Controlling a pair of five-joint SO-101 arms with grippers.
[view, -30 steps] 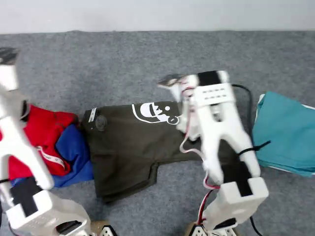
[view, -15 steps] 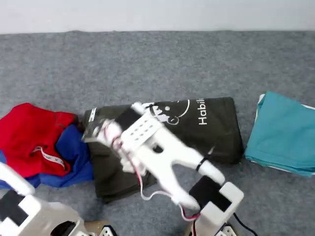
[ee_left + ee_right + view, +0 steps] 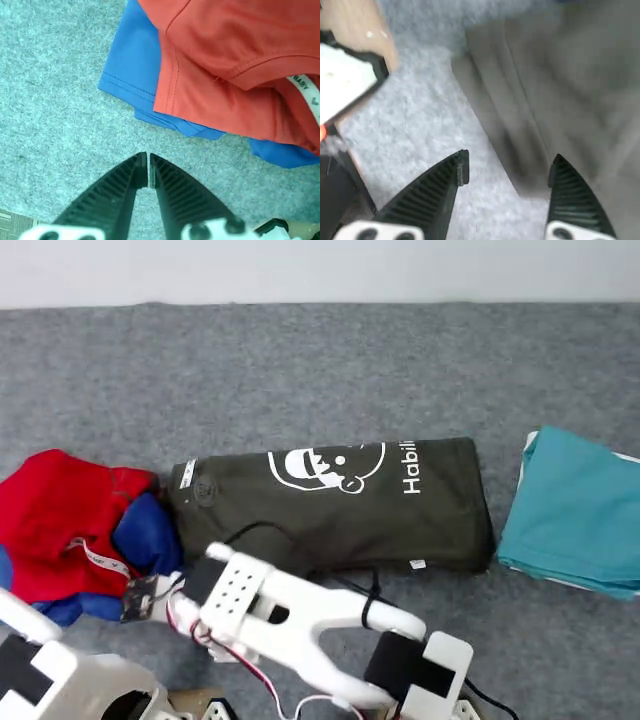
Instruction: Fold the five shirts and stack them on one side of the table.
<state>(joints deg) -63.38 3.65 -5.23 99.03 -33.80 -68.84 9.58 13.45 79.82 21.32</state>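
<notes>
Right gripper (image 3: 510,160) hangs with its jaws spread wide and nothing between them, low over the near-left edge of the olive shirt (image 3: 330,525), where cloth meets the grey mat (image 3: 300,370). That shirt lies mid-table, folded into a long band with its print up.

A second ago the right arm (image 3: 300,615) stood over the shirt's right half. It has since swept across to the left and dropped low along the near edge. The left arm (image 3: 40,670), raised over the red shirt (image 3: 55,515) a second ago, has pulled back to the near-left corner. Its left gripper (image 3: 148,160) is closed to a hairline gap on nothing, above bare mat just beside the blue shirt (image 3: 150,540).

This likely means that the olive shirt's right side is done and the right gripper is lining up on the loose near-left flap for the next fold. Red and blue lie crumpled together at the left, touching the olive shirt, so most of the folding is probably still ahead.

In the high view the right arm covers that flap, so how it lies cannot be told. The right wrist view is blurred. The teal shirt (image 3: 580,510), folded at the right, is cut off by the edge, and whether more lies beneath it is unclear. Only four shirts can be counted.
</notes>
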